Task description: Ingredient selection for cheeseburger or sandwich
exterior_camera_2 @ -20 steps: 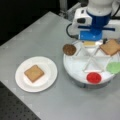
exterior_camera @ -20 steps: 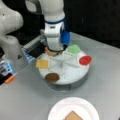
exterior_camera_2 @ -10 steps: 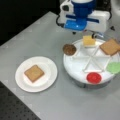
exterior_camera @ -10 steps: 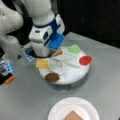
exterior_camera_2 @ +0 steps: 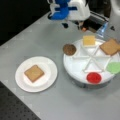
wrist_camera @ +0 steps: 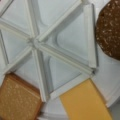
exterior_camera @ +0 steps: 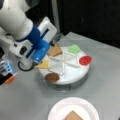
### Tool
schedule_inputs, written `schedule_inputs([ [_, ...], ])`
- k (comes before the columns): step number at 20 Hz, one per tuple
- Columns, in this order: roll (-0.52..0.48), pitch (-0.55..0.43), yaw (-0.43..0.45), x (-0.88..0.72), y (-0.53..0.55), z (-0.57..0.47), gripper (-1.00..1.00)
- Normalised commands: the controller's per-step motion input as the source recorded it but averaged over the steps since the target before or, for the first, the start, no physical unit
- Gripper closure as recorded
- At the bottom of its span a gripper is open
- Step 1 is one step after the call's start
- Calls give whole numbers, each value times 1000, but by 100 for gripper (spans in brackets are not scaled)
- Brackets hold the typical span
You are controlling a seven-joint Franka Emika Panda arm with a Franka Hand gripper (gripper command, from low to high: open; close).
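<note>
Toast square (exterior_camera_2: 34, 73), tan and grainy, lies flat on the round white plate (exterior_camera_2: 47, 82) nearest us in both front views. Beyond it we note the white divided tray (exterior_camera_2: 75, 71), six wedge compartments: round dark patty (exterior_camera_2: 69, 49), yellow cheese square (exterior_camera_2: 89, 40), second toast (exterior_camera_2: 110, 46), green lettuce (exterior_camera_2: 114, 67), red disc (exterior_camera_2: 94, 77). Farthest, the gripper (exterior_camera: 51, 43) hangs over the tray's edge by the cheese (exterior_camera: 43, 64); its fingers stand wide open.

surface: grey tabletop (exterior_camera: 105, 82) | backdrop: dark, black (exterior_camera: 95, 17) | near edge: black perforated board (exterior_camera_2: 15, 110)
</note>
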Motion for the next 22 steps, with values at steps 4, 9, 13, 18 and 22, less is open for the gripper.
schedule_inputs([
  [4,585,96,135,295,-454,-22,-100],
  [9,473,43,187,249,-424,-132,-100],
  [13,506,32,171,220,-397,-127,-100],
  [18,507,24,153,226,-363,-164,-100],
  [22,461,-37,171,269,-306,-199,-100],
])
